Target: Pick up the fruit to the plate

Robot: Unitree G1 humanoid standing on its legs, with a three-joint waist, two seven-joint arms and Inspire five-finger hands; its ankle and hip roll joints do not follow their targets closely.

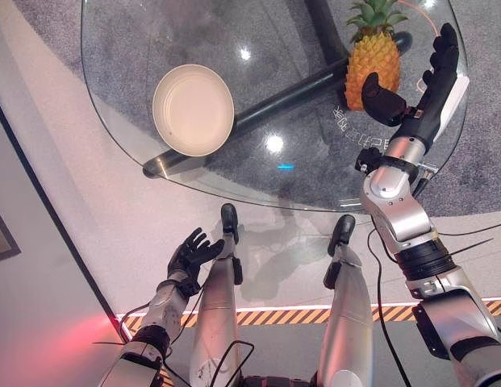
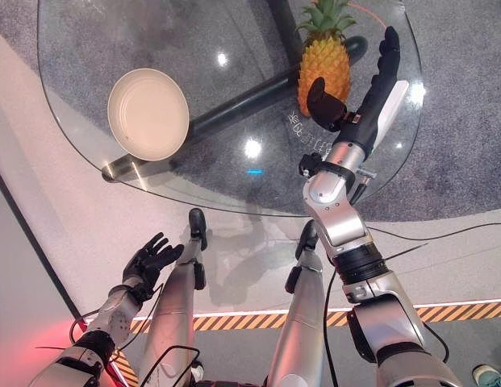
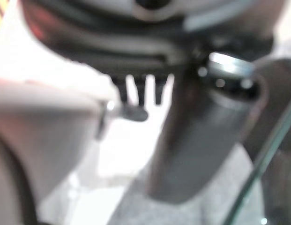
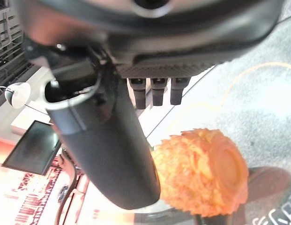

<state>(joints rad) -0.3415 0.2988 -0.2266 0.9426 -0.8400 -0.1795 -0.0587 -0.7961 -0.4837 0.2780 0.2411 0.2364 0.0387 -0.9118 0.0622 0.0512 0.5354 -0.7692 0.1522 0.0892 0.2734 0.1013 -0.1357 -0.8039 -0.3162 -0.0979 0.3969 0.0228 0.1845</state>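
Observation:
A pineapple (image 1: 372,56) with a green crown lies on its side on the round glass table (image 1: 137,121), toward its far right. My right hand (image 1: 419,85) is raised just right of it, open, fingers straight and thumb (image 1: 382,98) reaching toward the fruit's lower side; whether the thumb touches it I cannot tell. In the right wrist view the pineapple (image 4: 201,173) sits just past the thumb (image 4: 112,159). A cream plate (image 1: 193,109) rests on the table's left part. My left hand (image 1: 194,254) hangs low below the table's near edge, fingers relaxed and open.
A dark tubular table base (image 1: 266,105) runs under the glass between plate and pineapple. Grey carpet lies beneath the table, and a yellow-black striped line (image 1: 274,314) crosses the floor near me.

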